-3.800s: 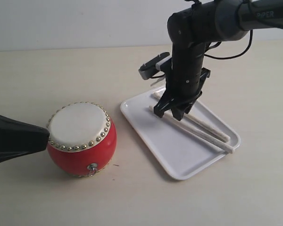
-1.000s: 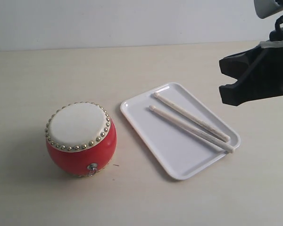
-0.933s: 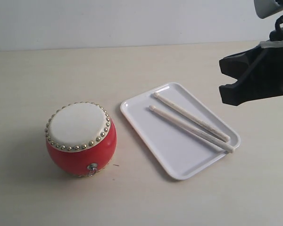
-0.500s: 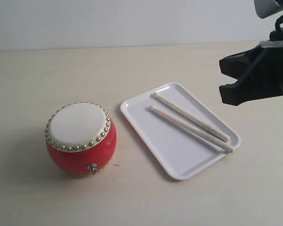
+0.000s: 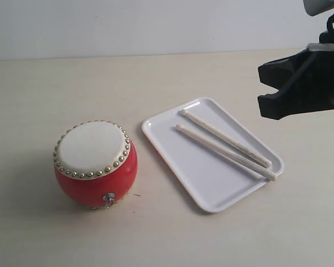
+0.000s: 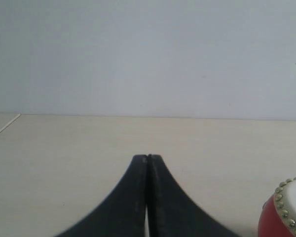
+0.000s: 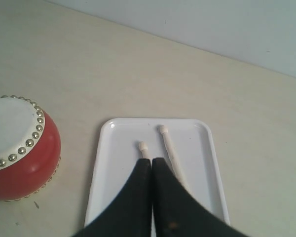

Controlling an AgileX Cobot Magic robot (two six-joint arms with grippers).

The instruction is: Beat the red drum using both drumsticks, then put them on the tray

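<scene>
Drumsticks [image 5: 225, 151]: both lie side by side on the tray [image 5: 200, 183], nearly parallel and close together. Their rounded tips point toward the tray's far corner and their butt ends sit at the near rim. Neither stick is held. The tray rests flat on the table [image 5: 72, 83], below and ahead of the right hand [image 5: 261, 89], which hangs above the table, off the tray's edge and well apart from the sticks. The drum [image 5: 94, 161] stands upright on the far side of the tray from that hand, near the tray but not touching it, with its skin bare.

Stage of the task, as judged from this layout: the putting-down step looks complete, since both sticks are inside the rim and free. Nothing here shows whether the drum was beaten. No further handling appears to be needed.

Comparison of views: the outside view gives the whole layout but leaves out the left hand. The left wrist view supplies it: the left hand [image 6: 147, 158] is clenched on nothing, fingers pressed flat together, over bare table with only an edge of the drum [image 6: 286, 212] beside it. The right wrist view settles what the outside view leaves unclear. The right hand [image 7: 151, 160] is likewise clenched and empty, and the two stick tips show just beyond its fingertips.
</scene>
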